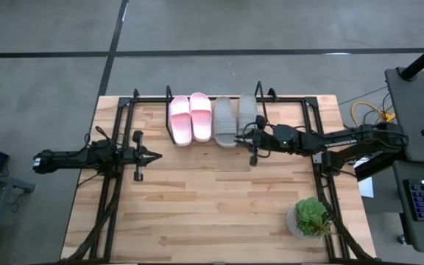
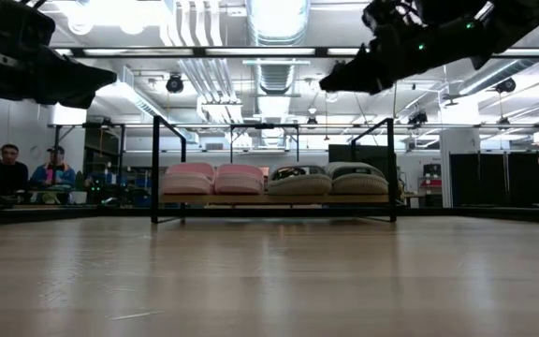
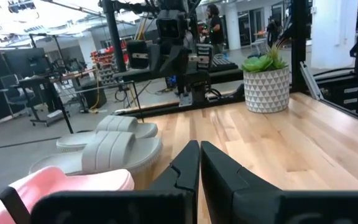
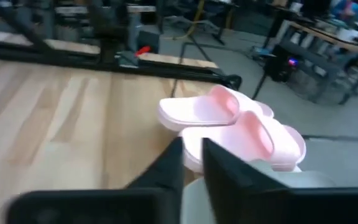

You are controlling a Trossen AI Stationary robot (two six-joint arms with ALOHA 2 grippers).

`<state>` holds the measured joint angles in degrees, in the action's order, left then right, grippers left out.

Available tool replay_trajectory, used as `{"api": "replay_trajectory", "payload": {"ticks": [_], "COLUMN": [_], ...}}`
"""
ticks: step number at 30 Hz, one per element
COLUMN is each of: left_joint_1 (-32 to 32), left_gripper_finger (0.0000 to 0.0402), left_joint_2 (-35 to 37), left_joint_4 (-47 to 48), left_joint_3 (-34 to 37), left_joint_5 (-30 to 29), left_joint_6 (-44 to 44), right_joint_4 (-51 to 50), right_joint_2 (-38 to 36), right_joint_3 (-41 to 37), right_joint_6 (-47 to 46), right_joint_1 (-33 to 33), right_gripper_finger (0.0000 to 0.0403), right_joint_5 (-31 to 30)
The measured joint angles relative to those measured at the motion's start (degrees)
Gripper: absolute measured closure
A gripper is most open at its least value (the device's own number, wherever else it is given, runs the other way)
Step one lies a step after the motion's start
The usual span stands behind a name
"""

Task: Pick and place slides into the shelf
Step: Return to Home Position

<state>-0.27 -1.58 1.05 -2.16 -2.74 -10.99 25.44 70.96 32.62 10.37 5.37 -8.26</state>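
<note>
Two pale pink slides (image 1: pixel 190 119) and two grey slides (image 1: pixel 235 118) lie side by side, soles down, on the wooden board of the black wire shelf (image 1: pixel 133 101) at the table's far edge. They also show in the low view: the pink slides (image 2: pixel 213 178) and the grey slides (image 2: pixel 326 180). My right gripper (image 1: pixel 247 138) is nearly shut and empty, high over the near ends of the grey slides, its fingers pointing toward the pink slides (image 4: pixel 229 115). My left gripper (image 1: pixel 157 154) is shut and empty, left of the table's middle, near the pink slides' near ends.
A small green potted plant (image 1: pixel 311 217) stands near the table's near right corner. The shelf's upright side loops (image 2: pixel 157 168) rise at both ends of the row of slides. Bare wooden tabletop (image 1: pixel 212 206) lies between the arms and the near edge. People sit in the room beyond.
</note>
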Motion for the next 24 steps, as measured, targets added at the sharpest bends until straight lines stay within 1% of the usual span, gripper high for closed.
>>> {"api": "replay_trajectory", "payload": {"ticks": [1, 2, 4, 6, 9, 12, 14, 16, 20, 22, 24], "left_joint_1": [0.0, 0.0, 0.0, 0.0, 0.0, 0.0, 0.0, 0.0, 0.0, 0.0, 0.0], "left_gripper_finger": [0.0402, 0.0402, 0.0402, 0.0402, 0.0402, 0.0402, 0.0402, 0.0402, 0.0402, 0.0402, 0.0402], "left_joint_2": [0.0, 0.0, 0.0, 0.0, 0.0, 0.0, 0.0, 0.0, 0.0, 0.0, 0.0], "left_joint_4": [-0.1, -0.1, -0.2, -0.2, -0.1, -0.1, -0.1, -0.1, -0.1, -0.1, 0.0], "left_joint_3": [-0.1, -0.2, -0.2, -0.2, -0.2, -0.2, -0.2, -0.2, -0.2, -0.2, -0.2], "left_joint_5": [0.0, -0.1, -0.3, -0.6, -0.7, -0.6, -0.7, -0.7, -1.0, -1.1, -1.5], "left_joint_6": [-0.3, -0.6, -1.4, -1.4, -1.5, -1.4, -1.3, -1.3, -1.3, -0.8, -0.2], "right_joint_4": [-1.5, -3.0, -5.2, -5.2, -3.3, -4.3, -4.3, -4.3, -4.3, -7.0, -12.1], "right_joint_2": [-1.4, -2.9, -6.6, -10.5, -15.6, -21.2, -25.4, -29.8, -38.9, -43.0, -46.4], "right_joint_3": [0.0, 0.0, -0.4, -1.9, -6.5, -12.0, -15.5, -18.7, -23.0, -24.1, -24.4], "right_joint_6": [0.8, 1.6, 2.7, 4.3, 4.2, 0.1, -2.9, -3.9, -6.2, -7.5, -8.3], "right_joint_1": [0.1, 0.1, 0.2, 1.0, 3.0, 4.7, 4.8, 4.7, 3.7, 2.9, 1.8], "right_gripper_finger": [0.0364, 0.0379, 0.0387, 0.0392, 0.0394, 0.0394, 0.0394, 0.0394, 0.0394, 0.0394, 0.0394], "right_joint_5": [1.3, 2.3, 2.6, 2.7, 3.1, 4.2, 3.7, 3.0, 1.8, 0.9, -0.1]}}
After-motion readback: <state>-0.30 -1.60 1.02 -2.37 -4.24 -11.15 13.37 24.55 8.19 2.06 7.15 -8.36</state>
